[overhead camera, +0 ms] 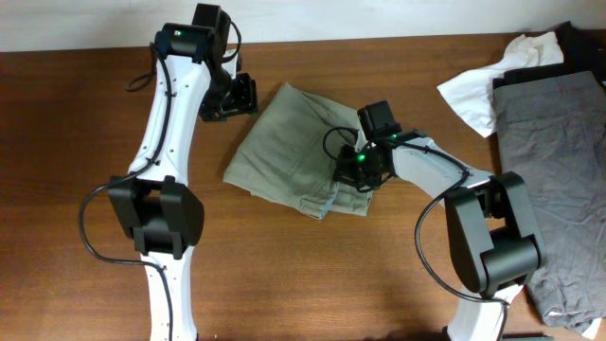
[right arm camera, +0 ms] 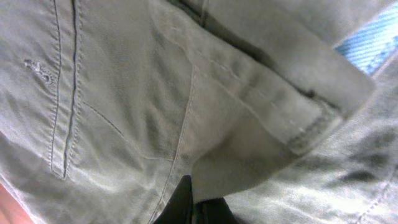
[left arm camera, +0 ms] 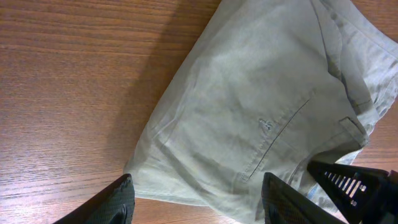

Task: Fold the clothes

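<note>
Our left gripper (overhead camera: 241,97) hangs open and empty just beside the far-left edge of the shorts (overhead camera: 289,142), probably ready to take a corner. The shorts lie rumpled mid-table (overhead camera: 284,284). Our right gripper (overhead camera: 365,173) looks pinched shut on a waistband fold, seemingly to pull it over. Other clothes (overhead camera: 549,152) wait rightward.

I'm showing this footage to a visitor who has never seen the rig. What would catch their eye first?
The khaki shorts lie loosely folded in the middle of the table, with the right gripper down on their right edge; whether it grips cloth is unclear. The left gripper hovers open by their upper left corner. A heap of grey, white and black garments sits at the right end.
</note>
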Action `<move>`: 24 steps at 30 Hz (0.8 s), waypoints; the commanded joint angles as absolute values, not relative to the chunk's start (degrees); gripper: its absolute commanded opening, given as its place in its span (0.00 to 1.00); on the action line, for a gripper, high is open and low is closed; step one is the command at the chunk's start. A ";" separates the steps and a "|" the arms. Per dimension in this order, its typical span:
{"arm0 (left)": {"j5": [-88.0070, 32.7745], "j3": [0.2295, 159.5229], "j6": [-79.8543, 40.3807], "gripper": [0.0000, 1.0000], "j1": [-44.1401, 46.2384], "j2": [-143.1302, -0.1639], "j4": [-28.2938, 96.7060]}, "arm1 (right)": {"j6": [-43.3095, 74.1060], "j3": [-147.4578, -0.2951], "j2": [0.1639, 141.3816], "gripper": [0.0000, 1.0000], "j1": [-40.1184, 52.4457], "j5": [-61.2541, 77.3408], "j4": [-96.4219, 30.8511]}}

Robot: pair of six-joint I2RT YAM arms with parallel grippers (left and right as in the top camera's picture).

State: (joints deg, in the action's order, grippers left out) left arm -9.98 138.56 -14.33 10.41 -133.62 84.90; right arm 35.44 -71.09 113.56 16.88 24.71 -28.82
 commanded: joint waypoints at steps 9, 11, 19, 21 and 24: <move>-9.10 139.65 -13.19 0.65 9.96 -134.04 85.17 | 25.65 -97.27 111.04 0.04 15.73 18.92 -46.89; -9.08 139.65 -13.19 0.65 9.96 -134.04 85.32 | 23.97 -101.43 111.02 0.04 15.66 16.45 -48.69; -6.59 139.65 -13.19 0.66 10.00 -134.04 85.86 | 21.41 -112.77 111.00 0.04 15.62 -0.45 -59.02; -6.57 139.65 -13.19 0.66 10.02 -134.04 85.67 | 21.39 -112.97 110.85 0.04 15.62 -0.93 -58.94; -6.42 139.65 -13.21 0.66 9.98 -134.04 85.30 | 20.99 -116.18 109.08 0.04 15.73 3.79 -60.20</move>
